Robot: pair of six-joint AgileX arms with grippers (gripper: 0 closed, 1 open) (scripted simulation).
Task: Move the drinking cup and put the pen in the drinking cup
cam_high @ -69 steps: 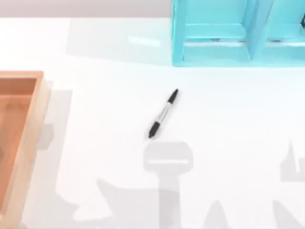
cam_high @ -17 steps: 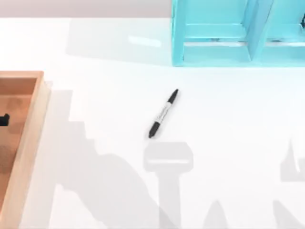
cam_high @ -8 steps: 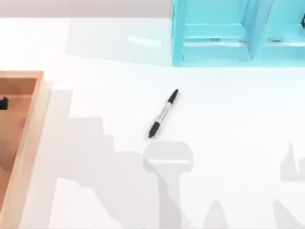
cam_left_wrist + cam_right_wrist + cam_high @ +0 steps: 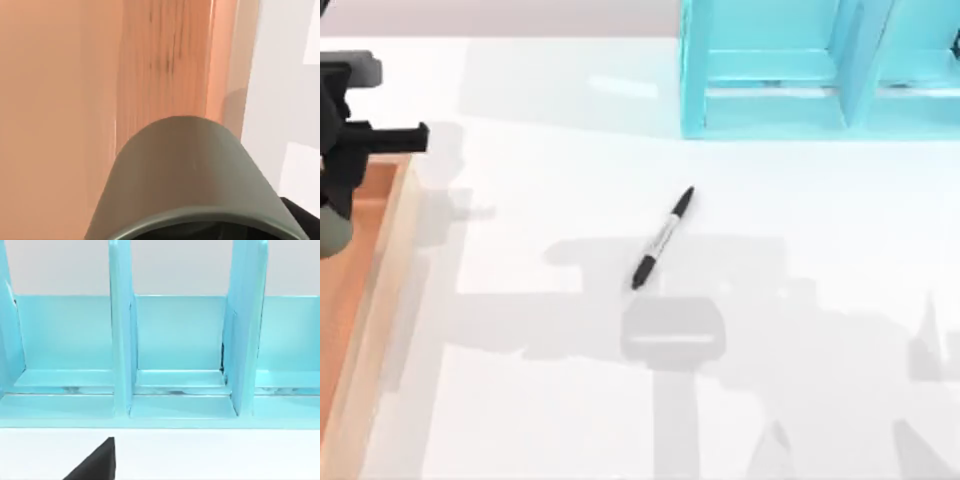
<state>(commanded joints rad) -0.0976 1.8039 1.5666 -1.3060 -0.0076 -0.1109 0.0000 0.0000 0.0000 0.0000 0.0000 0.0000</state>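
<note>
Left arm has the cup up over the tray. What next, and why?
Probably carry the small dark olive-grey cup, held at the left gripper above the wooden tray, rightward and set it on bare white table near the slim black pen, which lies flat.

Left arm (image 4: 342,130): matte black housing of blocky form, with a straight bar projecting sideways. A pale grey block sits on its upper part. No markings legible.

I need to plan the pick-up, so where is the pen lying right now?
In the top view the pen lies flat and slanted near the middle of the white table, below the turquoise shelf unit and well right of the wooden tray.
</note>
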